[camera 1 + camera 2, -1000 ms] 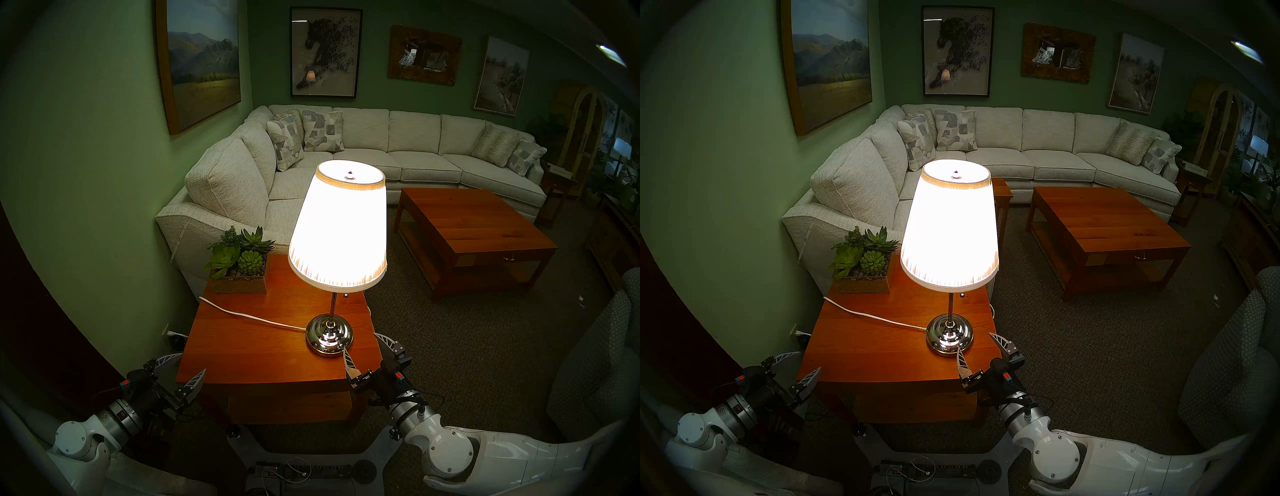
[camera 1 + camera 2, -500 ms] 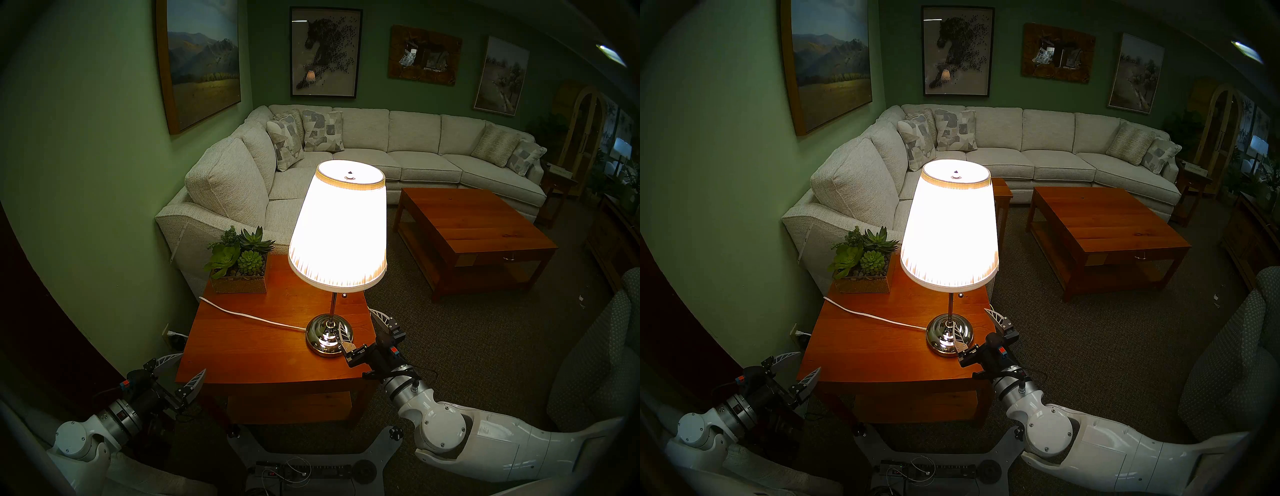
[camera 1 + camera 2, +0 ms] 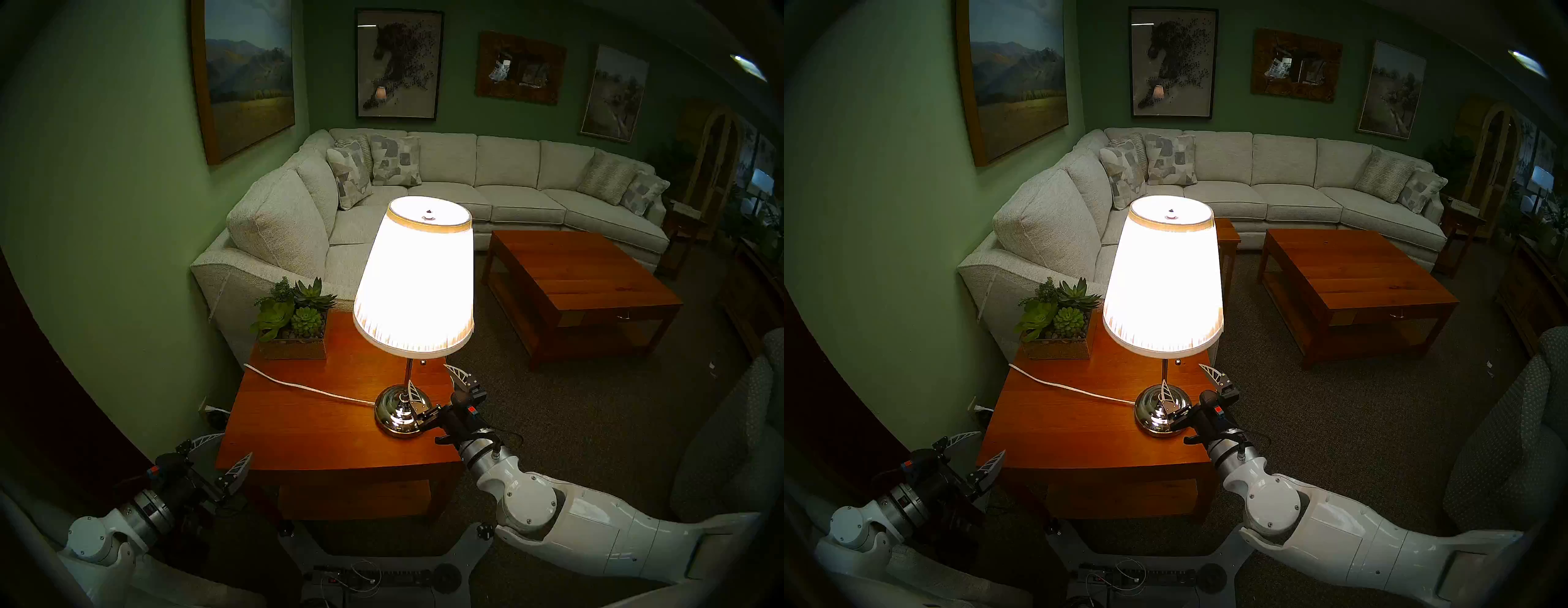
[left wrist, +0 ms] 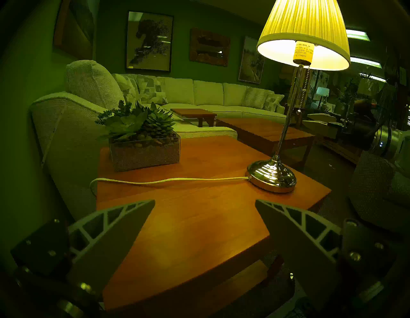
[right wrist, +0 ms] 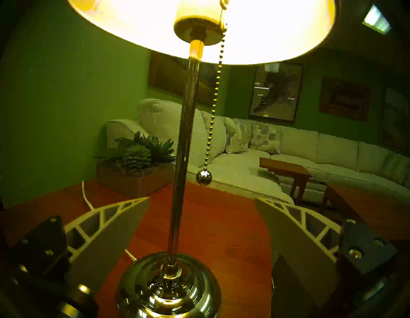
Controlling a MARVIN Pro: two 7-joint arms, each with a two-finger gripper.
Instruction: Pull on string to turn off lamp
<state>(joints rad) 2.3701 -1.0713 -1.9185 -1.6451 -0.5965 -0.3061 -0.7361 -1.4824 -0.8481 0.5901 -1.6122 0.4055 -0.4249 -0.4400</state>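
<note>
my right gripper (image 3: pixel 432 378) has come up beside the lamp (image 3: pixel 413 276), fingers spread; left gripper (image 3: pixel 222 450) spread, idle. chain (image 5: pixel 214 102) not yet gripped; lamp lit.

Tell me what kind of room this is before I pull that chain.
Likely a living room, or a furniture showroom staged as one: a sectional sofa, a coffee table, framed pictures on green walls. The lit lamp stands on an end table beside the sofa.
</note>
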